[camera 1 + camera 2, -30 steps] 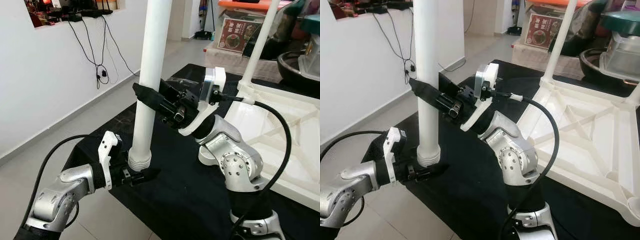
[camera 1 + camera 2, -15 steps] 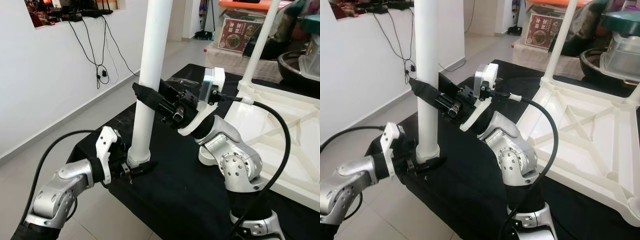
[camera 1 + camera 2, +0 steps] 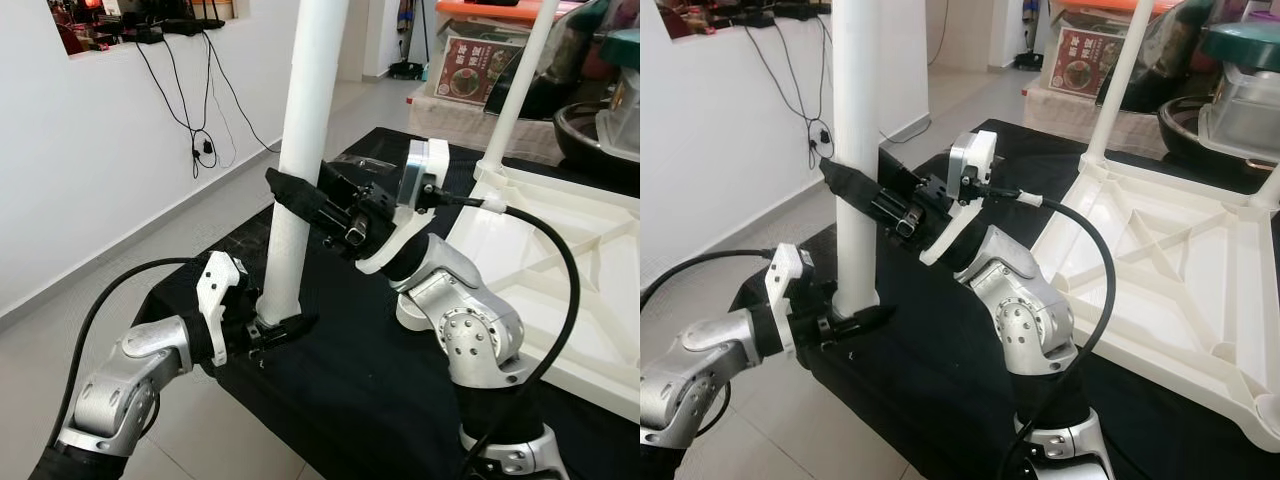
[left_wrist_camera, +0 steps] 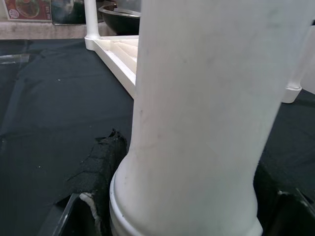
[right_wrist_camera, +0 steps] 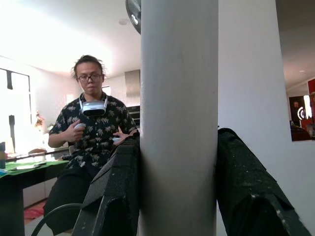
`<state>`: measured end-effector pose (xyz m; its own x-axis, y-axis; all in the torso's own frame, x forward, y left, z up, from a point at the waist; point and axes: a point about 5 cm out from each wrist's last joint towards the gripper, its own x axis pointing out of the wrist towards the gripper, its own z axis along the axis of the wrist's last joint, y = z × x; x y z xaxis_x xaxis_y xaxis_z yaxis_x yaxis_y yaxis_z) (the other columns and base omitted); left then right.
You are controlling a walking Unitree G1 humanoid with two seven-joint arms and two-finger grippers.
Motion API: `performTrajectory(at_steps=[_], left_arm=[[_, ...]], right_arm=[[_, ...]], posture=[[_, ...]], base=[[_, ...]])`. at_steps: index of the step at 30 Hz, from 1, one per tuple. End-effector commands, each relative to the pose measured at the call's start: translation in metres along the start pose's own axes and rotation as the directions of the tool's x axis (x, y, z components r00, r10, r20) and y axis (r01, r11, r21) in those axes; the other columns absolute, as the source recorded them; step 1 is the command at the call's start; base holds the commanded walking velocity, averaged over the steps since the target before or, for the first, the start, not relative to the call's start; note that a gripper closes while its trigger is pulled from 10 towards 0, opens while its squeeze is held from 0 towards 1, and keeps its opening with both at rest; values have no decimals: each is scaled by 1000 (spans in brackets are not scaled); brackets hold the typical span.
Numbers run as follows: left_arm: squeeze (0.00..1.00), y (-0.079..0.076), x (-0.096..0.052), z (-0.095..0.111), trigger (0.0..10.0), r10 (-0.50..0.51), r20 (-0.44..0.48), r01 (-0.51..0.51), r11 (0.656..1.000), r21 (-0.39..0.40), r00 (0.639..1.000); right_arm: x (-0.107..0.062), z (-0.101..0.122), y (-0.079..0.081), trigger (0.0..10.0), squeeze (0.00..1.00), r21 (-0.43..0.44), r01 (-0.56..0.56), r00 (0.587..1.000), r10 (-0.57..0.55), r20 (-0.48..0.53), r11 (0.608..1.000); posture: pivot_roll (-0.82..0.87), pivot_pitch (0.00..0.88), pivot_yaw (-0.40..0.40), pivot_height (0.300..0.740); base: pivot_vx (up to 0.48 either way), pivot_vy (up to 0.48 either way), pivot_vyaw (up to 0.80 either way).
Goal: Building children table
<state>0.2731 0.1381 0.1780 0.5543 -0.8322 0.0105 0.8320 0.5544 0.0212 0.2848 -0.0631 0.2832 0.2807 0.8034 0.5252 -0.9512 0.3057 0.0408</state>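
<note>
Two grippers hold one white table leg (image 3: 305, 130), which is almost upright above the near left corner of the bench (image 3: 360, 390), a surface draped in black cloth. The right gripper (image 3: 292, 196) is clamped on the leg about halfway up, reaching in from the right; in the right wrist view its black fingers (image 5: 118, 191) press against both sides of the tube. The left gripper (image 3: 280, 328) is lower, at the foot of the leg, by the leg's ringed end; whether that end is above the cloth or on it I cannot tell. Its fingers (image 4: 101, 167) lie on either side of the leg's base in the left wrist view, closed on it. The leg tilts slightly, its top leaning to the right and running out of the frame.

To the right, well apart from the held leg, the white table top (image 3: 1160, 260) lies upside down on the bench, ribs facing up, with another leg (image 3: 1118, 80) already standing in its far left corner. Beyond the bench are a cardboard box (image 3: 478, 68) and a dark bowl (image 3: 1185, 125). Cables (image 3: 195, 110) hang down the white wall on the left. A seated person (image 5: 91, 142) in a patterned shirt appears in the right wrist view, behind the leg
</note>
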Motion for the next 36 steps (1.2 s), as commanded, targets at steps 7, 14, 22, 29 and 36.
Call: performTrajectory(at_steps=[7, 14, 22, 29, 36], left_arm=[[0, 5, -1, -8, 8078, 48, -45, -48, 999, 18, 998], [0, 17, -6, -8, 10000, 159, -80, -149, 982, 118, 984], [0, 35, -20, -19, 10000, 318, -186, -273, 934, 230, 930], [0, 40, -23, -32, 10000, 367, -259, -284, 908, 307, 893], [0, 36, -6, -35, 10000, 345, -235, -245, 897, 367, 909]], right_arm=[[4, 4, -13, 10000, 1000, -36, 122, 992, -123, -19, 992], [0, -6, -22, 10000, 1000, -78, 225, 966, -233, -111, 971], [-10, -17, -14, 10000, 0, -58, 226, 955, -233, -183, 972], [-7, -31, 0, 10000, 0, 14, 238, 952, -230, -203, 971], [13, -52, 25, 10000, 0, 193, 239, 960, -202, -194, 952]], posture=[[50, 0, 0, 740], [49, 0, -1, 740], [49, 0, -2, 740], [47, 0, 5, 740], [48, 0, 5, 740]], base=[[0, 0, 0], [0, 0, 0], [0, 0, 0], [0, 0, 0], [0, 0, 0]])
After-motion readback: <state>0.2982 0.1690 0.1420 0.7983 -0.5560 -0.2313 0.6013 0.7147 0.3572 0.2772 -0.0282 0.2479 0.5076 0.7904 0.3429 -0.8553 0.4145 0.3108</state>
